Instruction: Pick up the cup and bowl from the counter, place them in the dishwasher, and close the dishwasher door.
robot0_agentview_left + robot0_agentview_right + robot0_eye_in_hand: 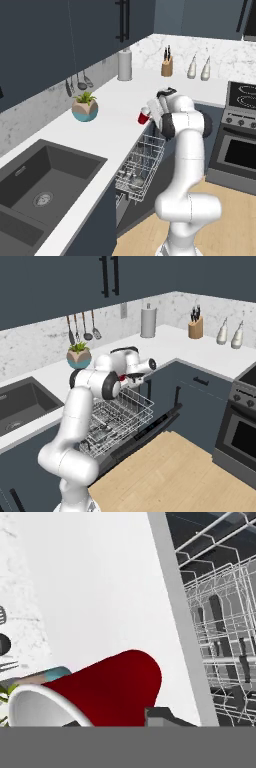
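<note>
- Right now the hand (148, 111) holds the cup (143, 117), its fingers closed on the red tumbler, lifted above the front edge of the desk (100, 135).
- Seen from the hand's own camera, the cup (100, 694) lies tilted on its side, white rim and inside facing the lower left, red wall tapering away to the upper right; one dark finger tip (162, 717) shows just beside its wall.
- From the right base camera the cup (123, 376) is mostly hidden behind the arm, only a sliver of red showing by the hand (136, 375).
- Below the cup, the dishwasher (127, 192) stands open with its white wire rack (142, 162) pulled out; the dishwasher door (150, 428) lies folded down flat under the rack.
- Something dark sits low in the rack, too small to tell what it is.
- Further back on the desk stand a teal-and-tan planter (84, 108) with a green plant, a paper-towel roll (124, 64), a knife block (167, 65) and two pale bottles (199, 68).
- Utensils (77, 85) hang on the marble backsplash, a dark sink (42, 182) is set into the desk at the left, and a steel oven (237, 145) stands at the right.
- No brand, label or writing can be read on anything.
</note>
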You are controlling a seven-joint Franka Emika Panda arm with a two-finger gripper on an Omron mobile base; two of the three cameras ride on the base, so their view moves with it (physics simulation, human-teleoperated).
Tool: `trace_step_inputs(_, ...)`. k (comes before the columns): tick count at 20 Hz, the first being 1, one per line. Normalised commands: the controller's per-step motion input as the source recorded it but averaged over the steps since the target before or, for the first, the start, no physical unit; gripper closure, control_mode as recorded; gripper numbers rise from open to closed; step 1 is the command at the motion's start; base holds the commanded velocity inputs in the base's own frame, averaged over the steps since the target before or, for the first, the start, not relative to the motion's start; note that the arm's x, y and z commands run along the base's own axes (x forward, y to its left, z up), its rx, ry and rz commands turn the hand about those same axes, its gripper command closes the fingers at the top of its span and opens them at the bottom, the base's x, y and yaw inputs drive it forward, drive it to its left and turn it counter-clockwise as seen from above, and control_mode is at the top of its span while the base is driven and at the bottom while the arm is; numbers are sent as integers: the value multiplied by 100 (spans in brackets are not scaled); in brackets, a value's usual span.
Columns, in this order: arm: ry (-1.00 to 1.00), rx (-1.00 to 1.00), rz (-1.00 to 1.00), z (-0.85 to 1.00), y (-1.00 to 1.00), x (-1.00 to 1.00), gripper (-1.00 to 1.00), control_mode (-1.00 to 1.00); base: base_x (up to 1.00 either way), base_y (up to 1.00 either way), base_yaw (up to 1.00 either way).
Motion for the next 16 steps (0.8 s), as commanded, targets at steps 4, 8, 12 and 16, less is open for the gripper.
trace_step_inputs(4, -21, 0, 10, 29, -7, -100, 100, -100, 0, 0, 0)
trace_step_inputs(8, -2, -9, 16, 4, -34, -100, 100, -100, 0, 0, 0)
trace_step_inputs(12, 29, -27, 7, -24, -27, -75, 100, -100, 0, 0, 0)
trace_step_inputs(16, 26, -22, 5, -87, -2, -18, 100, -100, 0, 0, 0)
